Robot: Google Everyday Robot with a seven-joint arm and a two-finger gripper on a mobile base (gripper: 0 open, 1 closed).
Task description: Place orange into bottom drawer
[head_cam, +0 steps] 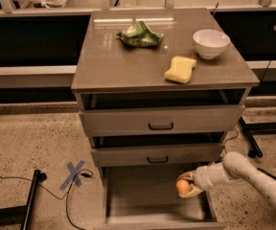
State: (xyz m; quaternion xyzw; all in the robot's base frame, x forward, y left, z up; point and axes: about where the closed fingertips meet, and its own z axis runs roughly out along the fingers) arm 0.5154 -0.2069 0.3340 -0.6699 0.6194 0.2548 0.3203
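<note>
Gripper (185, 188): my jaws clamp the orange (182, 186).
Position: I hang over the right side of the open bottom drawer (143, 195).

High view, facing cabinet (162, 121) front, fairly near, gripper (187, 186) holding orange (182, 186) lower right
</note>
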